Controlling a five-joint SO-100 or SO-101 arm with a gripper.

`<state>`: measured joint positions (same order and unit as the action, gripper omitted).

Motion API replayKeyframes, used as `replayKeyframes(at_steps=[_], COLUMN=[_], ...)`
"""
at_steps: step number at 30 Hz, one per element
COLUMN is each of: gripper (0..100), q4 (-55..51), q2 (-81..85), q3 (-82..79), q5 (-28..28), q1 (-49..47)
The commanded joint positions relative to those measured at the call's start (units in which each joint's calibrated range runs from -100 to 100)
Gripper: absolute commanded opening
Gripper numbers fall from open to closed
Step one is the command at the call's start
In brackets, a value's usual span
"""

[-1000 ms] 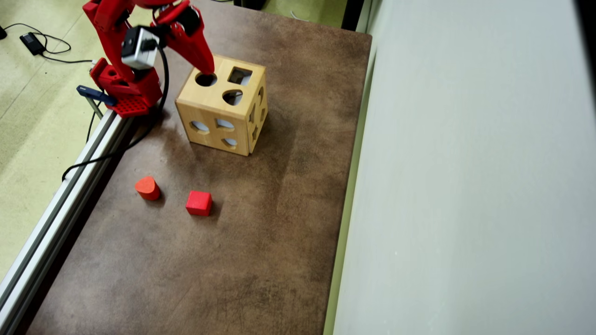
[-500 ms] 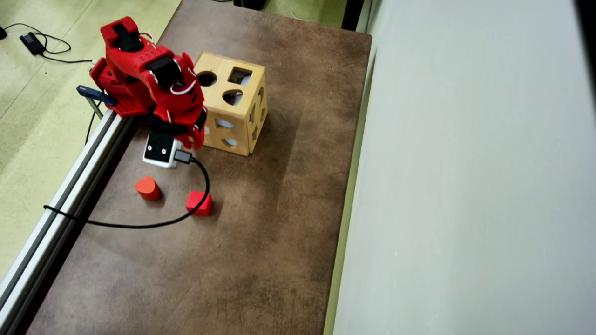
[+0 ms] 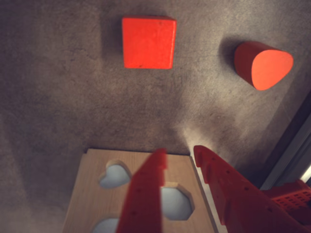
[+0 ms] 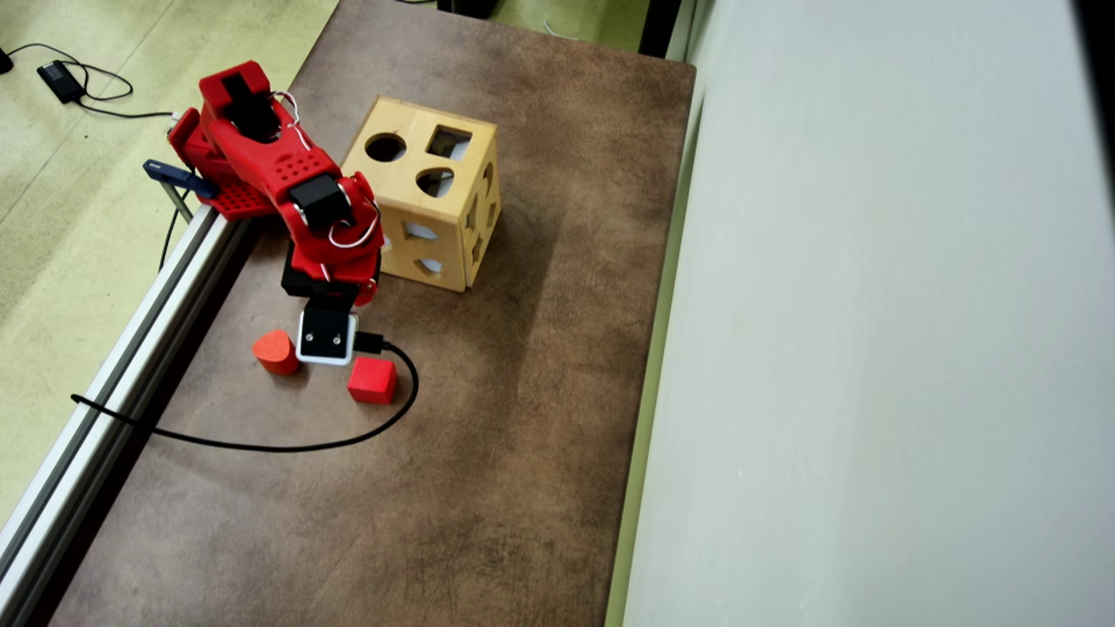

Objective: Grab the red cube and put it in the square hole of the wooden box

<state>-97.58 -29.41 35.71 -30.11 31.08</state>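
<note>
In the wrist view the hand (image 3: 177, 155) is seen slightly open and empty at the lower centre, over the box (image 3: 92, 194). The cube (image 3: 148, 42) lies on the worktop (image 3: 58, 107) at upper centre, apart from the teardrop block (image 3: 262, 65). The hand should be opened wider, centred over the cube with fingers square to its flat faces, then lowered.

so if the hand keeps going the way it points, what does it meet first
Probably bare table: the hand aims between the red cube and the rounded block, slightly nearer the cube, though depth is unclear.

Probably a lab: aluminium rail (image 4: 104, 383), cabled floor (image 4: 52, 174), brown worktable (image 4: 488, 453)
</note>
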Motion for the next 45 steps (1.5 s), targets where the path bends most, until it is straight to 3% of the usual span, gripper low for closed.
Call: replayKeyframes(at_steps=[1, 7, 15, 45], gripper=[26, 37, 37, 38], q4=[0.6, 2.1, 13.7, 12.9], q2=[0.2, -6.5, -8.6, -16.1], q3=[1.9, 2.1, 1.9, 1.9], q5=[-0.3, -0.4, -0.5, 1.3], q1=[1.3, 3.7, 3.4, 3.7])
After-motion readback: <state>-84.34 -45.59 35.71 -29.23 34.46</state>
